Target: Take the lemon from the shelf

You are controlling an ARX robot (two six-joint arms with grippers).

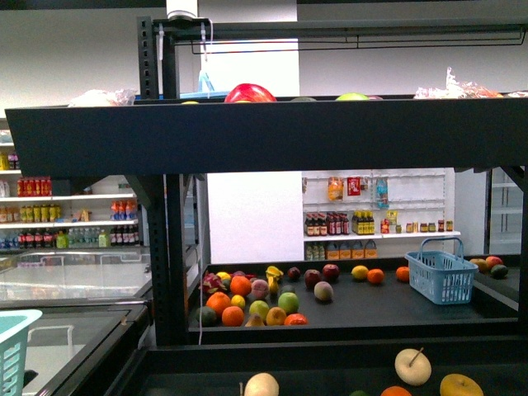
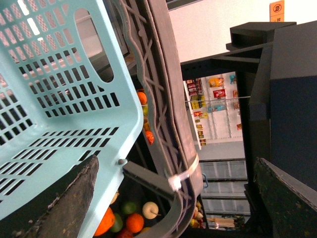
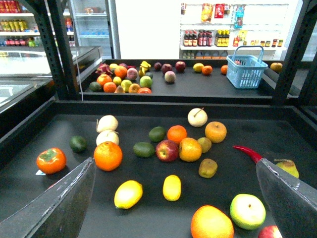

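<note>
Straight ahead, the large black metal shelf (image 1: 247,136) fills the frame, with fruit at lower centre and no arm showing.

Left wrist: the left pincer (image 2: 177,158) gapes wide by a pale-blue plastic basket (image 2: 59,99), clamping nothing.

Right wrist: the right pincer (image 3: 175,161) is spread wide and empty near the oval yellow lemon (image 3: 128,194). Centre over it, then close gently.
</note>
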